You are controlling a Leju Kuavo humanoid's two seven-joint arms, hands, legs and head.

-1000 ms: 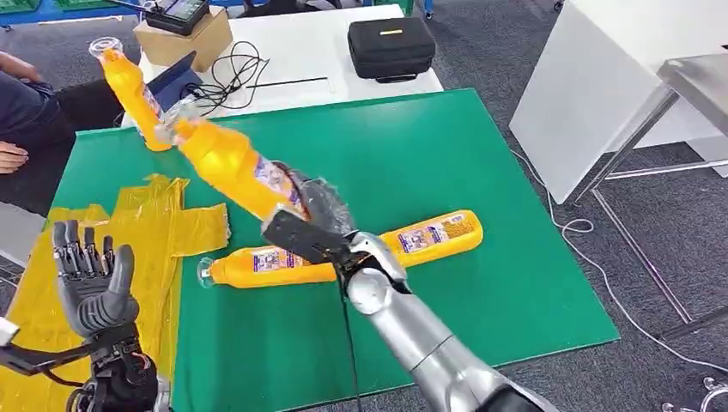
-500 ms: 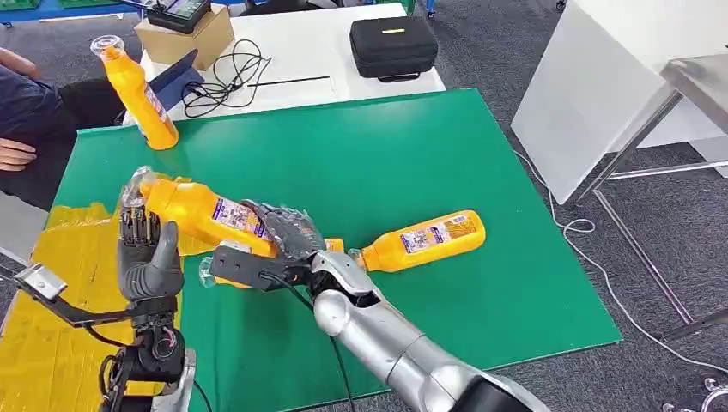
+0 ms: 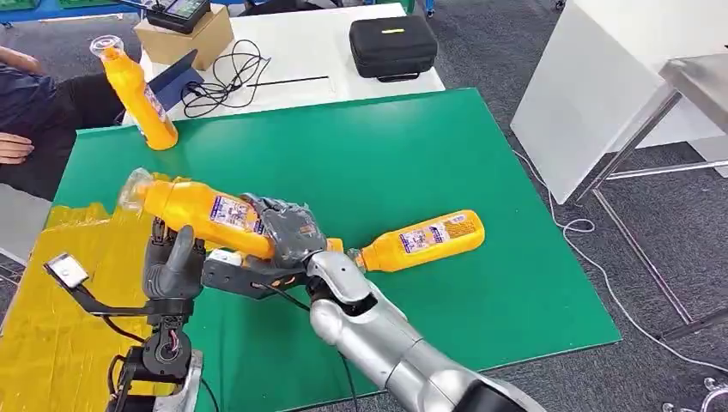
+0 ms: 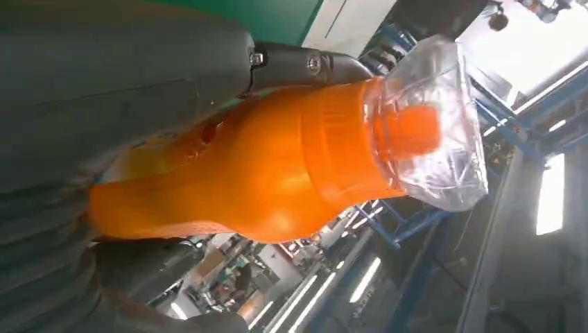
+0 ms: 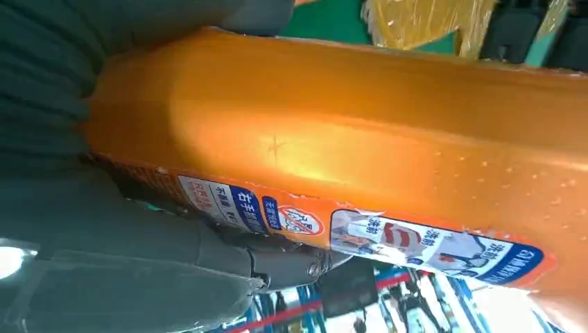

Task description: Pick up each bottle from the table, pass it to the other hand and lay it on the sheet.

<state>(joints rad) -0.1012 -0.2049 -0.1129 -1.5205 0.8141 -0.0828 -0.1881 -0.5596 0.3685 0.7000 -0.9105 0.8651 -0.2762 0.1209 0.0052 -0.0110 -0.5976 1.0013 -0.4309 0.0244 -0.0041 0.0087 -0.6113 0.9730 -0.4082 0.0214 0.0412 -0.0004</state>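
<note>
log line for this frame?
phase: handover | right hand: holds bottle | left hand: at its neck | sheet: bare

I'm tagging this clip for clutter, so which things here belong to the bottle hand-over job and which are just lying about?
Part of the job:
- held bottle, gripped by the right hand, with the left hand at its neck end
- lying bottle
- standing bottle
- yellow sheet
- green table

Lying about:
- black case
- cardboard box
- cables
</note>
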